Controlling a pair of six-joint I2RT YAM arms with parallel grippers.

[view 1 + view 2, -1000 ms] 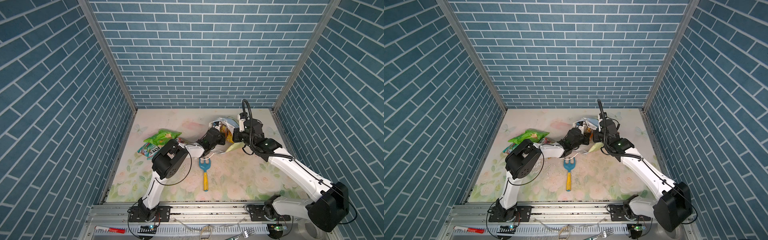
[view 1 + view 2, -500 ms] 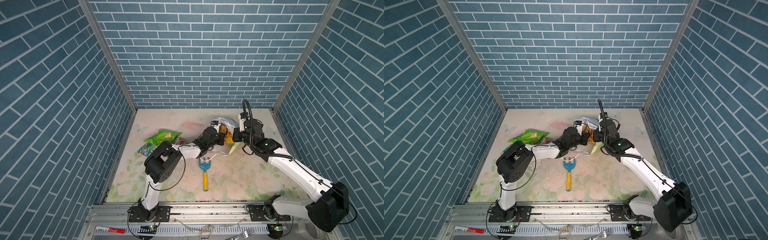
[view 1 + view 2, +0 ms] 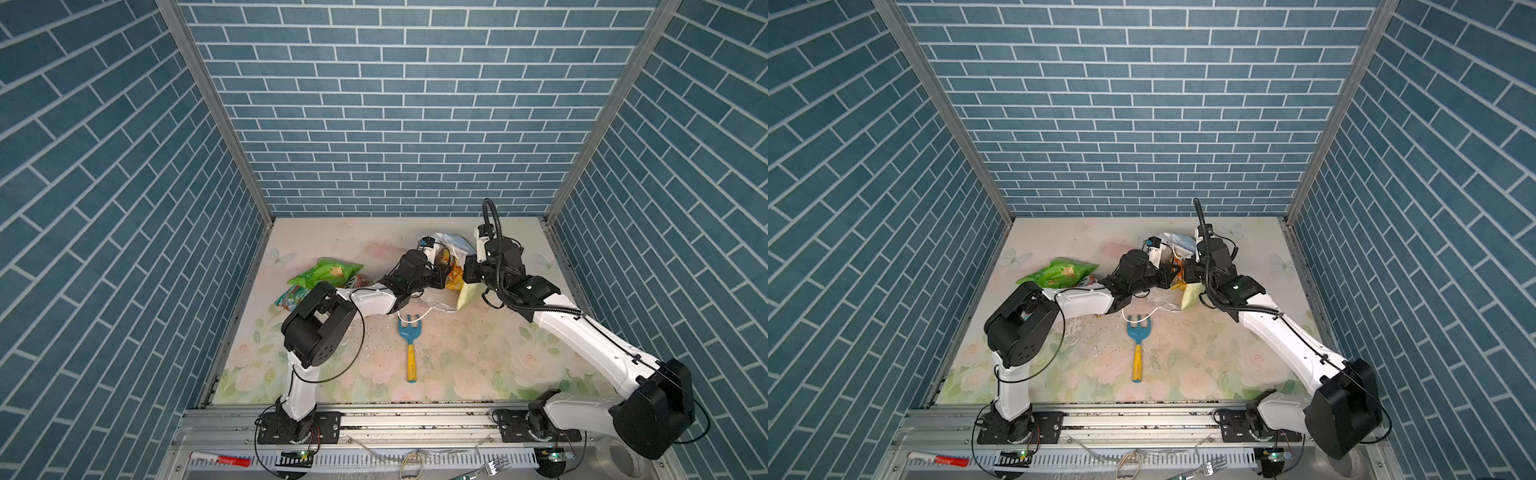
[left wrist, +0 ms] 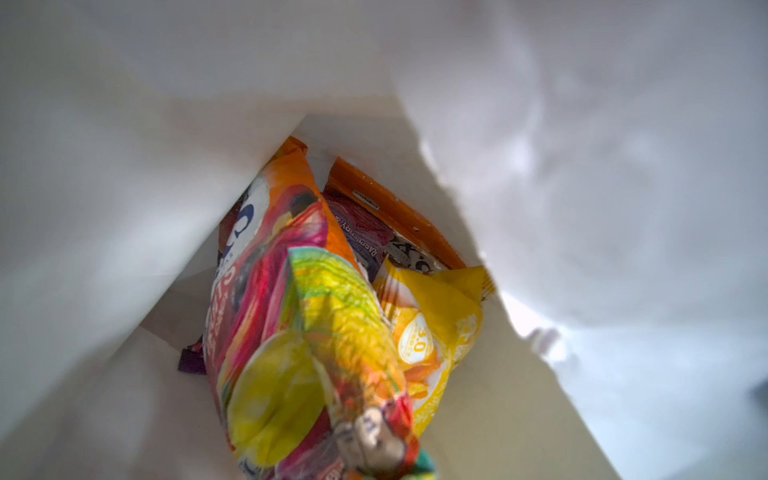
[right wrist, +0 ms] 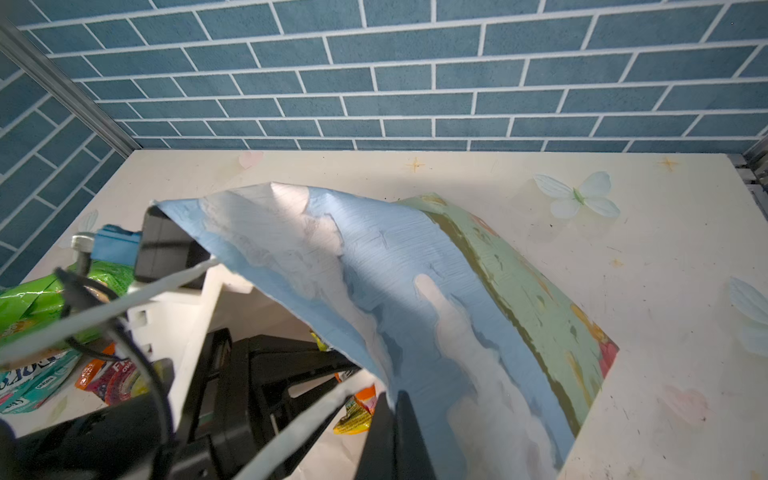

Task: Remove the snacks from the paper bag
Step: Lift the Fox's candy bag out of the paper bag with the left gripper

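**Left gripper [image 3: 441, 277] deep in the sky-and-cloud printed paper bag [image 5: 415, 291], which lies on its side; right gripper [image 5: 388, 405] pinches the bag's upper wall so the mouth gapes.**
The left jaws are pressed together, apparently on the crimped end of a crinkly orange-red fruit-print packet [image 4: 307, 332]. It looks light, soft and slick, so that flat seam is the surest hold, and the puffed belly would likely slip. Deeper in, beyond that hand, lie a small glossy yellow packet [image 4: 436, 324], a purple wrapper [image 4: 357, 232] and a thin orange bar [image 4: 395, 208]. Limp white paper walls crowd the hand on both sides. White cord handles [image 5: 166, 284] trail across the mouth. Behind the hand there is open table beside the large bright green packet [image 3: 328, 272], and a blue-headed, yellow-handled toy rake [image 3: 410, 336] lies near.
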